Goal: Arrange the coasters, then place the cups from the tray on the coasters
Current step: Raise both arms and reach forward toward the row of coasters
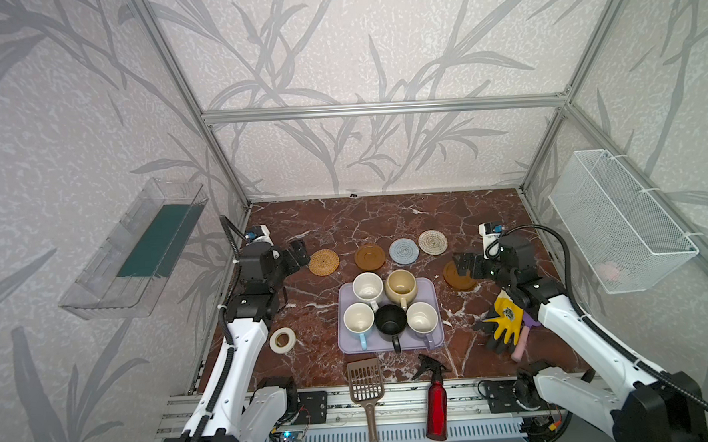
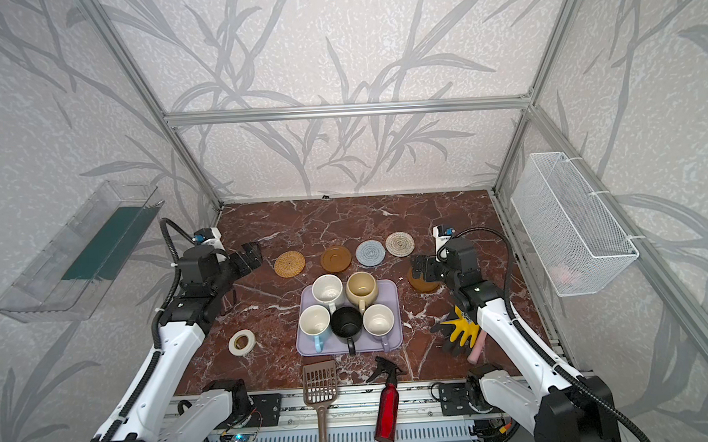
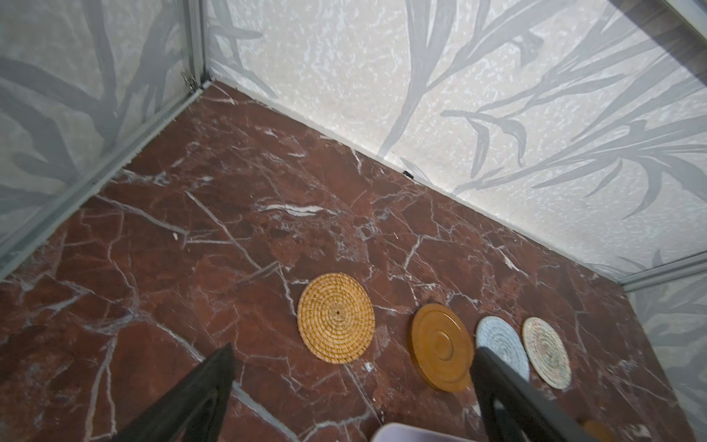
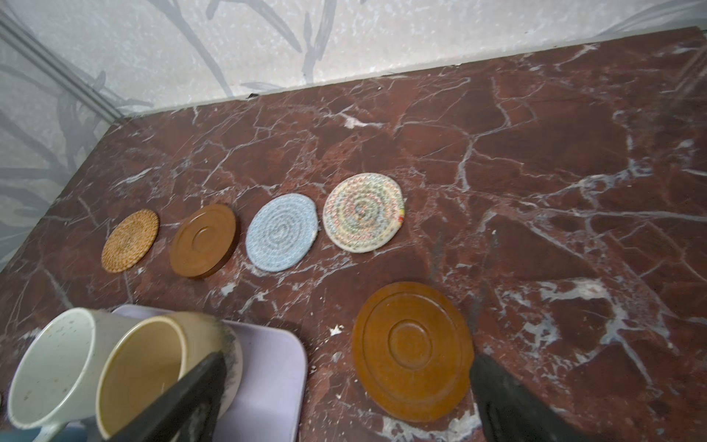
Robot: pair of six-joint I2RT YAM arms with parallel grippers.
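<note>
Left gripper [image 1: 299, 251]: jaws spread wide, nothing between them, hanging just beside the golden rattan coaster [image 1: 323, 262]. Right gripper [image 1: 462, 264]: likewise released and empty, over the near amber coaster [image 1: 457, 278]; it does not touch it. Coasters, five: the rattan one, the far amber coaster [image 1: 369, 257], the light-blue coaster [image 1: 404, 251] and the cream coaster [image 1: 432, 242] lie in a row across the marble table [image 1: 385, 216]. The fifth lies apart, right of the tray [image 1: 427, 289]. Cups, five, all upright on the tray: white cup [image 1: 367, 286] and beige-yellow cup [image 1: 401, 284] behind; light-blue cup [image 1: 358, 319], black cup [image 1: 391, 320] and lavender cup [image 1: 422, 319] in front. Other items, one each: tape roll [image 1: 282, 340], slotted scoop [image 1: 365, 381], red spray bottle [image 1: 436, 409], pile of gloves [image 1: 503, 320], wire basket [image 1: 618, 220], clear wall bin [image 1: 137, 250]. Both top views give me everything listed. The right wrist view gives all five coasters, two cups and a tray corner. The left wrist view gives the row of four and a sliver of the tray. Room: bare marble from the row back to the wall, and right of the cream coaster. The blue and cream discs sit close together, and the tray's back edge lies near the row.
</note>
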